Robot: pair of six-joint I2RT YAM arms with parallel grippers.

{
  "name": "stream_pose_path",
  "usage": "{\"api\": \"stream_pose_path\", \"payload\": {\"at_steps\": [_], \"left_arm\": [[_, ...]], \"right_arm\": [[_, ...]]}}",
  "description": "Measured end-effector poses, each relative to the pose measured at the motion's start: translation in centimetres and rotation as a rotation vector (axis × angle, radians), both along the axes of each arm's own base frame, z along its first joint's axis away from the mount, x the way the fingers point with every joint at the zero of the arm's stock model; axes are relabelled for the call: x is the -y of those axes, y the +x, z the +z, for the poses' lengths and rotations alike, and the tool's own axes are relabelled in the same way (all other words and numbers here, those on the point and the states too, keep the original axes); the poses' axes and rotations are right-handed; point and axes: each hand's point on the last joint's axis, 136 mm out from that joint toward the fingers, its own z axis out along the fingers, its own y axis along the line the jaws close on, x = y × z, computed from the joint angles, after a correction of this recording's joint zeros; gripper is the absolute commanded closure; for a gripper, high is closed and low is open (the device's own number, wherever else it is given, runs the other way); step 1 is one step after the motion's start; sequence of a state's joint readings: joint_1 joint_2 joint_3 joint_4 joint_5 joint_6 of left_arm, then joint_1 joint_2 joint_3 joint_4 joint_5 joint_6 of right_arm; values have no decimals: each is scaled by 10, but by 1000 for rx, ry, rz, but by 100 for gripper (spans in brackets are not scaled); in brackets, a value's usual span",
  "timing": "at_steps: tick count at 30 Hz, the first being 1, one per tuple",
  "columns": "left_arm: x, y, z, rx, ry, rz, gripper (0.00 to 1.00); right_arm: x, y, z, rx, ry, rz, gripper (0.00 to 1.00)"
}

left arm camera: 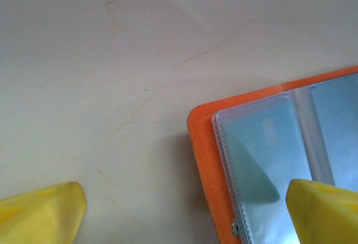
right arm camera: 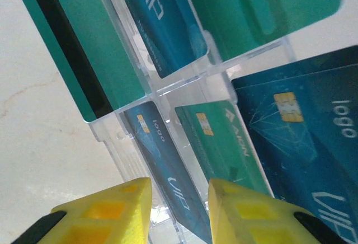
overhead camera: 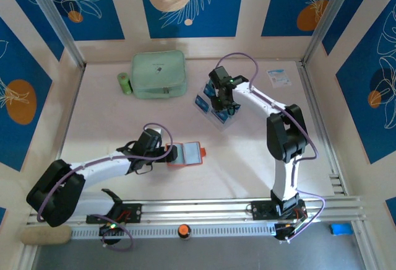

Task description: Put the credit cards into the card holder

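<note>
The card holder [overhead camera: 193, 154] is an orange wallet lying open on the table, its clear sleeves [left arm camera: 263, 160] facing up. My left gripper [overhead camera: 174, 153] is open wide at the holder's left edge [left arm camera: 204, 160]. One yellow fingertip [left arm camera: 42, 213] is over bare table and the other [left arm camera: 324, 210] is over the sleeve page. Several credit cards [overhead camera: 202, 103] stand in a clear acrylic rack [right arm camera: 168, 84]. My right gripper [right arm camera: 179, 210] is over the rack, jaws narrowly open either side of a blue card [right arm camera: 162, 160], with a small gap on each side. A teal card [right arm camera: 221, 143] stands beside it.
A mint-green zip pouch [overhead camera: 159, 75] lies at the back, with a green roll [overhead camera: 125, 83] to its left. A white-and-blue leaflet [overhead camera: 279, 77] lies at the back right. Blue-patterned walls enclose the table on three sides.
</note>
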State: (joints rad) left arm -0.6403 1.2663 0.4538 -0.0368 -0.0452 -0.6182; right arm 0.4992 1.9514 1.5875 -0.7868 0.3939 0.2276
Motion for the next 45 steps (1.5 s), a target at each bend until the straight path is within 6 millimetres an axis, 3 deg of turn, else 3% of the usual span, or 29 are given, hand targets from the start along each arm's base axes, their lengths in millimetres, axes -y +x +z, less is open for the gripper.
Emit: {"api": "stream_pose_path", "payload": {"at_steps": [5, 11, 30, 35, 40, 45], "left_arm": [[0, 0, 0, 0, 0, 1, 6], [0, 0, 0, 0, 0, 1, 5], [0, 0, 0, 1, -1, 1, 6], [0, 0, 0, 1, 0, 1, 5], [-1, 0, 2, 4, 3, 4, 5], [-5, -1, 3, 4, 20, 8, 5]], "right_arm": [[-1, -3, -7, -5, -61, 32, 68], [-1, -2, -8, 3, -90, 54, 77], [-10, -5, -5, 1, -73, 124, 93], [-13, -6, 3, 12, -59, 155, 100], [-15, -8, 16, 32, -41, 174, 100], [-30, -17, 49, 92, 21, 205, 100]]}}
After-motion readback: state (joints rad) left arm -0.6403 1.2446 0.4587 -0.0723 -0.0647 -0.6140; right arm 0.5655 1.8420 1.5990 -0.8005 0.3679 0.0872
